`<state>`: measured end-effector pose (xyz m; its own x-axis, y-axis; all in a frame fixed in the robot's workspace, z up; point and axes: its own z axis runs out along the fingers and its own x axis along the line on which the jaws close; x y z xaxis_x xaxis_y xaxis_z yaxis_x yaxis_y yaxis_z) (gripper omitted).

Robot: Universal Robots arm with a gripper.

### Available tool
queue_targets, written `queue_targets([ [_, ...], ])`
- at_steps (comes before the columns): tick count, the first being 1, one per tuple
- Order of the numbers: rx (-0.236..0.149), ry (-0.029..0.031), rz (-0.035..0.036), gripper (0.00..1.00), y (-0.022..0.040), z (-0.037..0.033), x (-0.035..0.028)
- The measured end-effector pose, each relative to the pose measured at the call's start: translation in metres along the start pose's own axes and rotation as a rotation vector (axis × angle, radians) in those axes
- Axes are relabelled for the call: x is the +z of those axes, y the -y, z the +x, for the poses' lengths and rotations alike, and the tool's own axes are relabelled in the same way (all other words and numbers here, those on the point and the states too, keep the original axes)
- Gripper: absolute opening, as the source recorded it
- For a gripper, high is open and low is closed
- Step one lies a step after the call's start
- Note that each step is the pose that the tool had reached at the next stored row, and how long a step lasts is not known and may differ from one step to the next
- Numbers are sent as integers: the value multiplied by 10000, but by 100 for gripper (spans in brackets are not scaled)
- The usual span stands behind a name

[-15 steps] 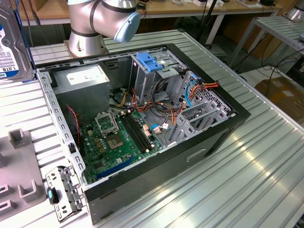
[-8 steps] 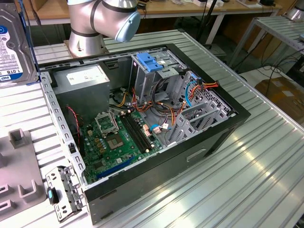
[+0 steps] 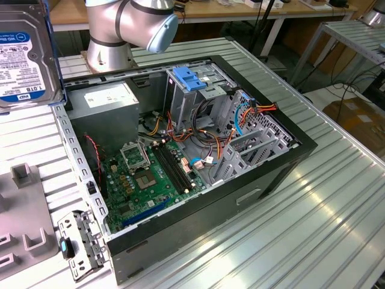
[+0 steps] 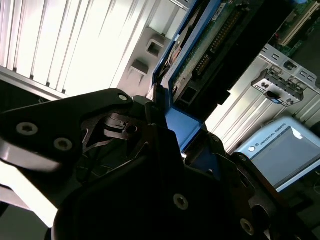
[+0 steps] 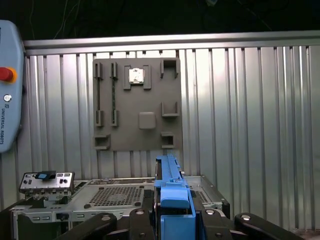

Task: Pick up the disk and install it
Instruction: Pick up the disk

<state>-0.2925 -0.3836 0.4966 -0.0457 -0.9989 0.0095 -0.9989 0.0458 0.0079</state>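
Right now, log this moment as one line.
gripper: jaws shut on hard drive | hard drive: held up, not in computer case | install: not done

A robotics lab — arm base (image 3: 109,51) on a ribbed metal bench (image 3: 325,198), wooden worktables (image 3: 216,13) behind.

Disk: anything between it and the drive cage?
Nothing in the open air that I can see. The hand grips the disk, held up at the exterior view's left. The power supply lies between it and the cage, seemingly lower; a blue latch sits atop the cage.
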Motion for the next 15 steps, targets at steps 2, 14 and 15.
queue_targets([
  [2,0,0,0,37,37,0,0],
  [14,0,-1,-3,37,290,-4,-3],
  [15,0,-1,-3,37,309,-4,-3],
])
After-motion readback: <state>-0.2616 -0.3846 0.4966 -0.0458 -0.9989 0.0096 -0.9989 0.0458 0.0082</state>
